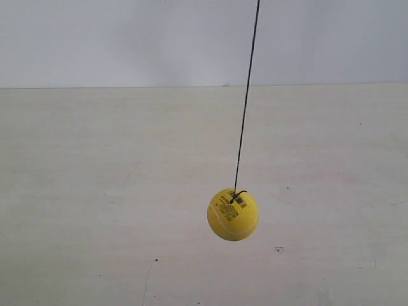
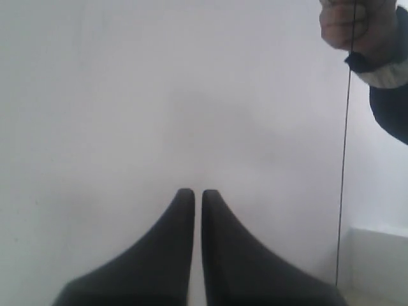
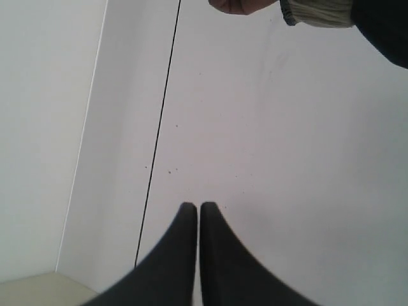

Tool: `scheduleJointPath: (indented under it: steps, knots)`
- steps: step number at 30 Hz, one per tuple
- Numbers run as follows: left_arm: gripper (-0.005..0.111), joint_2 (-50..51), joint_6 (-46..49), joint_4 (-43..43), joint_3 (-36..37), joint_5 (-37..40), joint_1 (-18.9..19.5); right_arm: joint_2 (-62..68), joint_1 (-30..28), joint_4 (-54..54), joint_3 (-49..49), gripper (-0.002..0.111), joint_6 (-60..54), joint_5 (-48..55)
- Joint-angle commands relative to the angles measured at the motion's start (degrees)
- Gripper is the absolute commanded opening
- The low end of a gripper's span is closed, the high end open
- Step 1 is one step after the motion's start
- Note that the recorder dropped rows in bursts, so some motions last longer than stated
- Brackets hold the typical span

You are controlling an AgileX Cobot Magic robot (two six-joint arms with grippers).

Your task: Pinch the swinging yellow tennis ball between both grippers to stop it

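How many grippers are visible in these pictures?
2. The left gripper is in the left wrist view, the right gripper in the right wrist view, both closed, holding nothing. Neither appears in the exterior view, where the ball hangs.

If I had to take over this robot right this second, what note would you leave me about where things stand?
Left gripper: shut, fingers together, holding nothing.
Right gripper: shut, also empty.
Yellow tennis ball: hangs above the table on a slanted black string. A person's hand holds the string at the top. Neither wrist view shows the ball, and no gripper shows in the exterior view.
Done: nothing yet; the ball is untouched.
Left: bring both grippers to the ball from opposite sides and pinch it between them.
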Motion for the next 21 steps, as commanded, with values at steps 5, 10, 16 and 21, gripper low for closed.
scheduleJointPath:
  steps: [5, 10, 16, 21]
  knots:
    - [0.005, -11.4, -0.5, -0.4, -0.1, 0.2, 12.9, -0.3, 0.0, -0.1, -0.4, 0.000, 0.5, -0.6]
    - [0.005, -13.5, -0.5, -0.4, -0.1, 0.2, 23.4, -0.3, 0.0, -0.1, -0.4, 0.000, 0.5, -0.7]
    - [0.005, -13.5, -0.5, -0.4, -0.1, 0.2, 29.9, -0.3, 0.0, -0.1, -0.4, 0.000, 0.5, -0.9]
    - [0.005, -13.5, -0.5, -0.4, -0.1, 0.2, 30.1, -0.3, 0.0, -0.1, -0.4, 0.000, 0.5, -0.9]
